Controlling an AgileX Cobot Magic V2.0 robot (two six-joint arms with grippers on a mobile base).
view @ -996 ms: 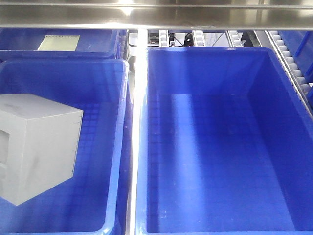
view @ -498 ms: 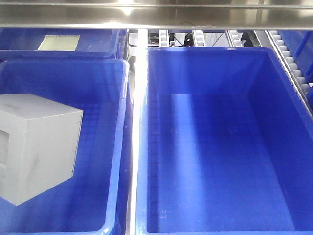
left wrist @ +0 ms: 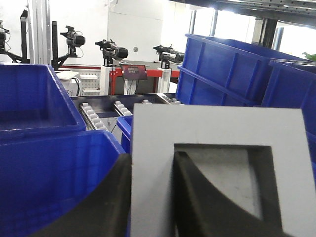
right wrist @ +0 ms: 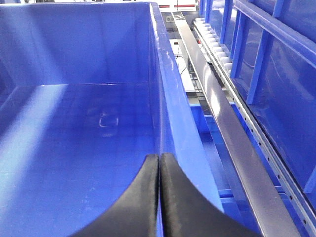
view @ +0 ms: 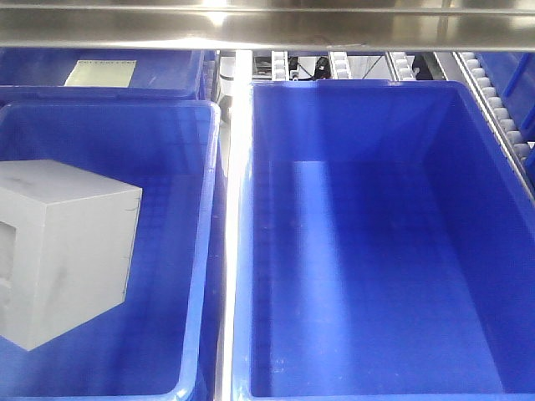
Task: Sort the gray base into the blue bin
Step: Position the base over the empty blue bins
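I'm watching the left gripper (left wrist: 148, 165) clamping the base (left wrist: 217, 123) by one wall, with one finger outside and the other in the pocket. In the front view the base is showing at 9 o'clock, within the left bin (view: 194, 251); I cannot tell whether it is touching the floor. The right gripper (right wrist: 159, 165) is hanging pressed closed and empty over the right bin (right wrist: 170, 103) rim.
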